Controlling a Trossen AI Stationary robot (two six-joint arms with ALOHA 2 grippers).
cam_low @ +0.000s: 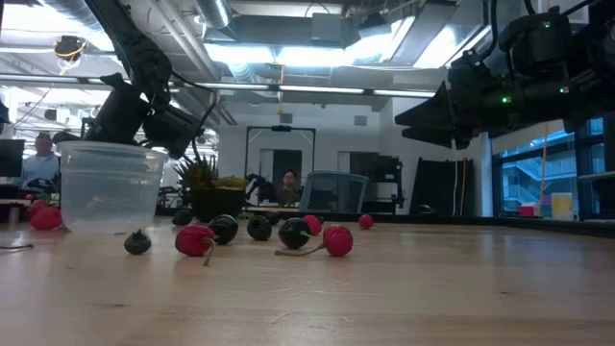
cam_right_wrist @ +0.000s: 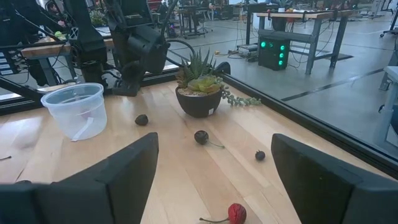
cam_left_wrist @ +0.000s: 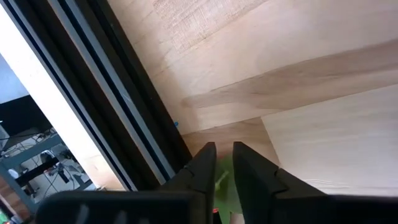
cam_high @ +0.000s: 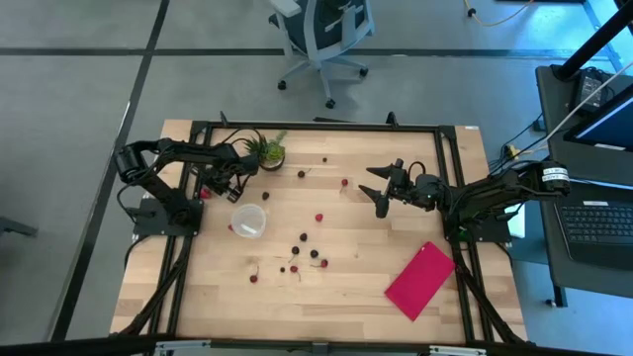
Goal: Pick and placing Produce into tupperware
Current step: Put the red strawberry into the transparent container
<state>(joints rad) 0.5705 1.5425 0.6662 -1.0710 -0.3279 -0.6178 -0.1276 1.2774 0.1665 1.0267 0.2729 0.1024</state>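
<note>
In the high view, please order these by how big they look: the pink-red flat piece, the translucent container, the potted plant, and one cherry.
1. Pink-red flat piece, clearly largest.
2. Translucent container and potted plant: these look about alike, so I do not rank them.
3. One cherry, by far smallest.

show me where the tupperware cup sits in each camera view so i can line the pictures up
High view: the tupperware stands left of centre on the table, just below the left gripper.
Low view: it stands at the far left, red and dark produce scattered beside it.
Left wrist view: not in it.
Right wrist view: upper left, on the wood.
Shared landmark: the potted plant, close by the cup.
</note>
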